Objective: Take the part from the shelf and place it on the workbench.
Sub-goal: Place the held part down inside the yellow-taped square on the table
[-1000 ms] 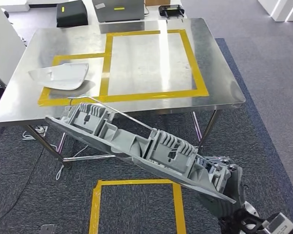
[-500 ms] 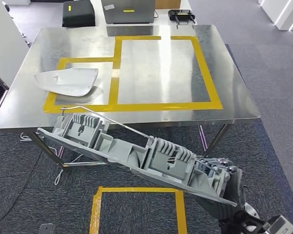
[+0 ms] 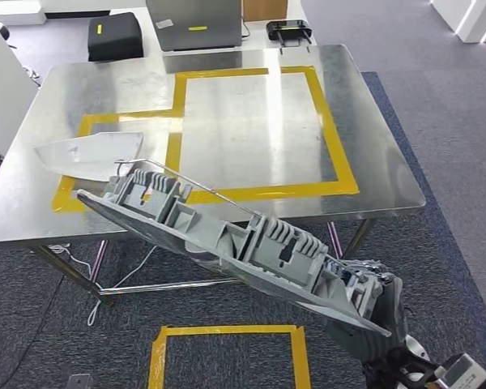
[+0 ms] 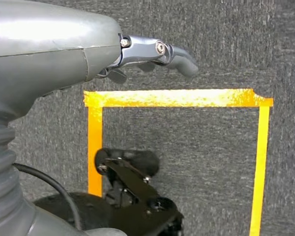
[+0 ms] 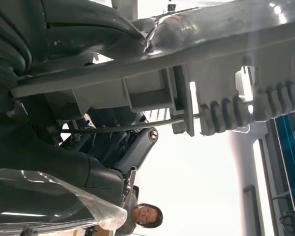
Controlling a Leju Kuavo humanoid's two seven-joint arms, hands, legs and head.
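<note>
Right hand (image 3: 375,312) fingers grip one end of the long grey ribbed plastic part (image 3: 228,239), slanting over the steel table (image 3: 375,174) edge; left hand (image 4: 153,51) fingers apart, empty.

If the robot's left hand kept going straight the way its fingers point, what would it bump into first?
Probably nothing soon: the left hand hangs open, its fingers pointing along above the grey carpet, with the yellow tape square beside them. Depth is unclear.

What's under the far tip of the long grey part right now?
The long grey part, held in the right hand, reaches over the workbench edge. Its tip overlaps the yellow tape and the white panel; whether it touches them is hidden.
</note>
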